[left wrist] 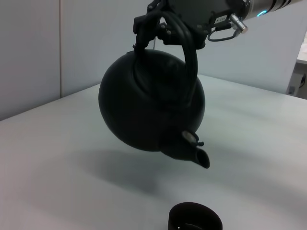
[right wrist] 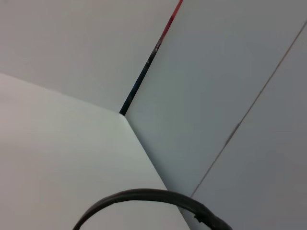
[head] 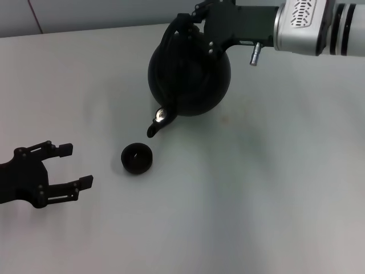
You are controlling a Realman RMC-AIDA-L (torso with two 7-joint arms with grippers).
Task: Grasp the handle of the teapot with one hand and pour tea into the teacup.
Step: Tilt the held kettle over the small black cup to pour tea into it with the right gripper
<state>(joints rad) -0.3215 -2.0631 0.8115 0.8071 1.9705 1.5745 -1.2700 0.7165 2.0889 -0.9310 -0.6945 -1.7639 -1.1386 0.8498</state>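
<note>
My right gripper (head: 197, 25) is shut on the black arched handle (left wrist: 184, 40) and holds the round black teapot (head: 189, 73) in the air, tipped with its spout (head: 154, 128) down toward the small dark teacup (head: 137, 158). In the left wrist view the teapot (left wrist: 151, 103) hangs above the table, its spout (left wrist: 196, 154) above and slightly behind the teacup (left wrist: 195, 218). No liquid stream is visible. The right wrist view shows only a curve of the handle (right wrist: 144, 197). My left gripper (head: 71, 165) is held open above the table to the left of the cup.
The white table (head: 274, 194) carries nothing else. A grey wall (left wrist: 29, 48) rises at its far edge, with a corner seam (right wrist: 144, 72) in the right wrist view.
</note>
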